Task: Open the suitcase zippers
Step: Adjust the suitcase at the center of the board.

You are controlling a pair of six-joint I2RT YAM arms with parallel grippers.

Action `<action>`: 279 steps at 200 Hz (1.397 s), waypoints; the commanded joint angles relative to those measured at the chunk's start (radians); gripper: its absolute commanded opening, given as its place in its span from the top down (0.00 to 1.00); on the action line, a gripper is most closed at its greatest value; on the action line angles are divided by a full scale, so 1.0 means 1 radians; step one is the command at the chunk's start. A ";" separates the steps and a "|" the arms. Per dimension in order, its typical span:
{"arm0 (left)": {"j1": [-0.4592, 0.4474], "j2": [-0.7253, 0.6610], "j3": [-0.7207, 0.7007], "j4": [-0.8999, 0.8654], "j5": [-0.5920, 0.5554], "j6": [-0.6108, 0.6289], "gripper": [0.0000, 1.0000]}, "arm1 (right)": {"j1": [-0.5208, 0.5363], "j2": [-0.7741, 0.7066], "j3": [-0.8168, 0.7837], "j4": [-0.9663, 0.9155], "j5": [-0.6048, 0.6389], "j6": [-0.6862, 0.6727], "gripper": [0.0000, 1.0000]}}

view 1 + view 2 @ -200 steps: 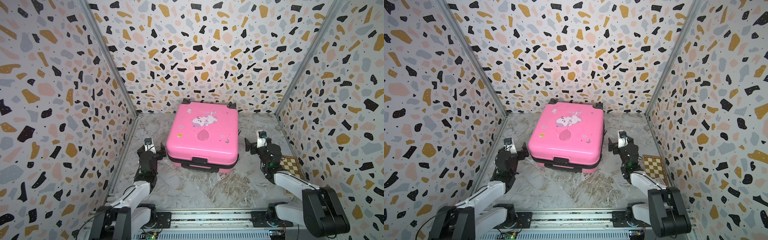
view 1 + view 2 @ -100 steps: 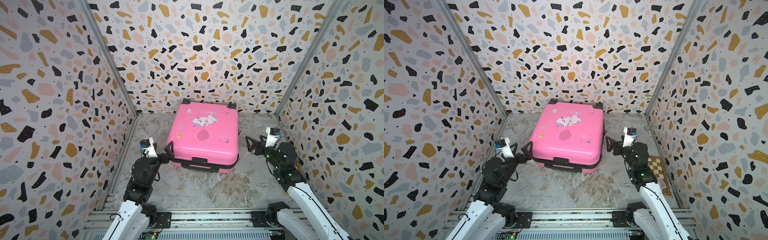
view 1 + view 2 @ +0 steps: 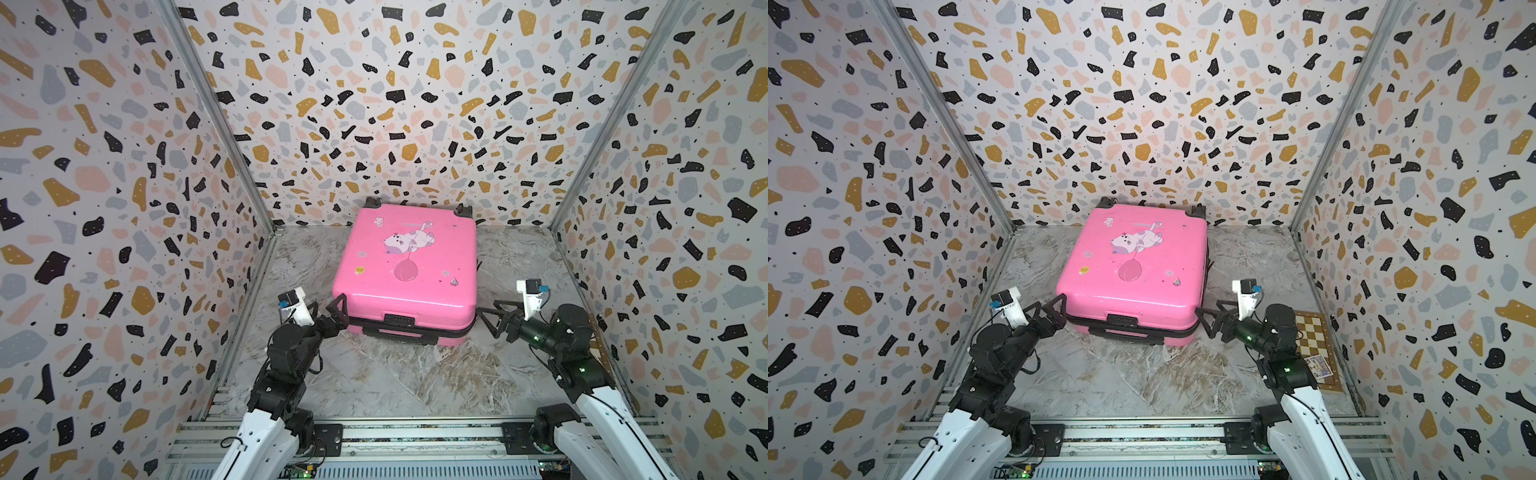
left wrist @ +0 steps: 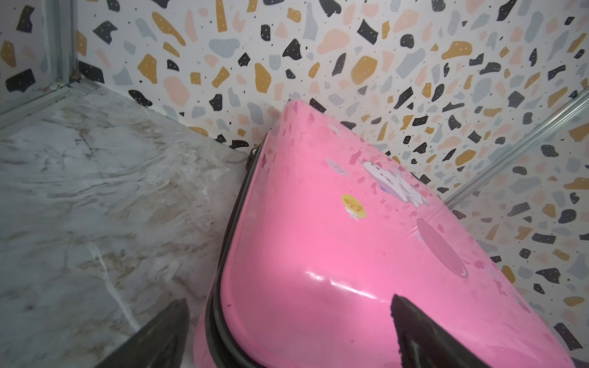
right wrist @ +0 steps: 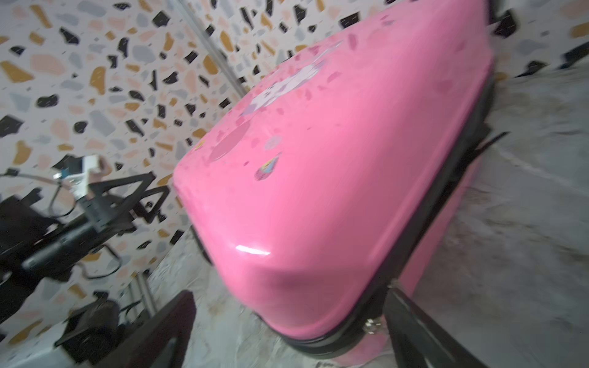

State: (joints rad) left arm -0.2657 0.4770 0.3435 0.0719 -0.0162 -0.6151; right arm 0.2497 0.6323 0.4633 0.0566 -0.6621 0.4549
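Observation:
The pink suitcase [image 3: 409, 266] [image 3: 1133, 270] lies flat and closed near the back wall, cat print upward. Its black zippers [image 3: 453, 331] [image 4: 214, 315] [image 5: 417, 223] run around the seam. A small metal pull [image 5: 371, 325] shows at the near right corner. My left gripper [image 3: 337, 312] [image 3: 1059, 314] [image 4: 288, 307] is open at the near left corner, one finger over the lid, the other beside the shell. My right gripper [image 3: 487, 321] [image 3: 1203, 323] [image 5: 288, 301] is open at the near right corner, one finger [image 5: 411, 321] close beside the pull. Nothing is held.
A wooden chessboard [image 3: 1313, 337] lies on the marble floor by the right wall, behind my right arm. Patterned walls close in three sides. The suitcase's black handle [image 3: 398, 321] sits on its front face. An aluminium rail [image 3: 415, 432] runs along the front.
Both arms have risen a little. Each gripper has swung in from beside the case to one of its near corners. The suitcase has not moved.

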 commanded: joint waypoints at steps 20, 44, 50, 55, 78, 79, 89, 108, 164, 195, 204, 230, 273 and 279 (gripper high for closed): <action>-0.014 -0.094 0.018 0.050 0.098 0.001 0.01 | 0.240 0.065 -0.020 0.139 0.034 0.003 0.11; -0.061 -0.104 0.016 0.075 0.122 0.028 0.01 | 0.390 0.188 0.043 0.165 0.145 -0.023 0.11; -0.066 -0.095 0.014 0.082 0.128 0.033 0.01 | 0.418 0.221 0.061 0.171 0.160 -0.029 0.11; -0.069 -0.084 0.013 0.093 0.135 0.032 0.01 | 0.436 0.249 0.076 0.181 0.166 -0.035 0.11; -0.082 -0.044 0.017 0.132 0.185 0.028 0.01 | 0.508 0.360 0.130 0.230 0.178 -0.046 0.11; -0.084 -0.044 0.018 0.132 0.186 0.028 0.01 | 0.510 0.365 0.133 0.231 0.179 -0.047 0.11; -0.095 -0.040 0.019 0.134 0.184 0.032 0.01 | 0.536 0.394 0.154 0.224 0.207 -0.061 0.11; -0.107 -0.050 0.019 0.126 0.166 0.043 0.01 | 0.559 0.358 0.166 0.180 0.273 -0.072 0.12; -0.141 0.044 0.045 0.153 0.196 0.061 0.01 | 0.443 0.112 0.183 -0.150 0.527 -0.059 0.07; -0.218 0.068 0.063 0.143 0.146 0.114 0.01 | 0.130 0.065 0.149 -0.197 0.344 -0.037 0.05; -0.243 0.078 0.068 0.143 0.130 0.128 0.01 | 0.037 0.077 0.128 -0.163 0.212 -0.023 0.05; -0.307 0.112 0.078 0.152 0.097 0.158 0.01 | -0.034 0.133 0.079 0.005 -0.083 0.014 0.08; -0.358 0.156 0.081 0.162 0.044 0.191 0.01 | 0.227 0.218 0.100 0.110 0.029 -0.008 0.09; -0.359 0.158 0.080 0.163 0.039 0.194 0.01 | 0.260 0.250 0.111 0.121 0.044 -0.008 0.09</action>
State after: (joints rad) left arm -0.6125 0.6292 0.3950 0.1768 0.0673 -0.4625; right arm 0.3973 0.8192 0.5304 0.0647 -0.5934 0.4480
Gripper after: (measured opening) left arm 0.990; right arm 0.918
